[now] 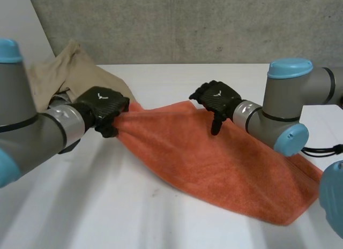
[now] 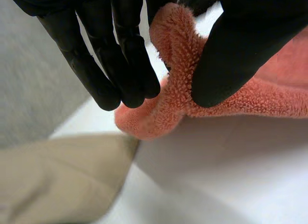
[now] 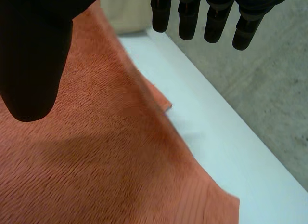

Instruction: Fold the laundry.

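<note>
An orange towel [image 1: 214,163] lies stretched across the white table [image 1: 107,206], from the left hand to the front right. My left hand [image 1: 104,107] holds its left corner, lifted a little off the table. In the left wrist view the towel's thick edge [image 2: 178,60] is pinched between the thumb [image 2: 231,55] and the fingers [image 2: 120,65]. My right hand [image 1: 217,98] hovers over the towel's far edge, fingers straight and thumb pointing down. The right wrist view has the towel [image 3: 96,151] under that hand [image 3: 33,50], which holds nothing.
A beige garment [image 1: 69,67] is heaped at the back left, just behind the left hand, and lies under it in the left wrist view [image 2: 57,180]. The table's far edge [image 3: 216,137] runs close behind the towel, with a grey concrete wall [image 1: 187,24] beyond.
</note>
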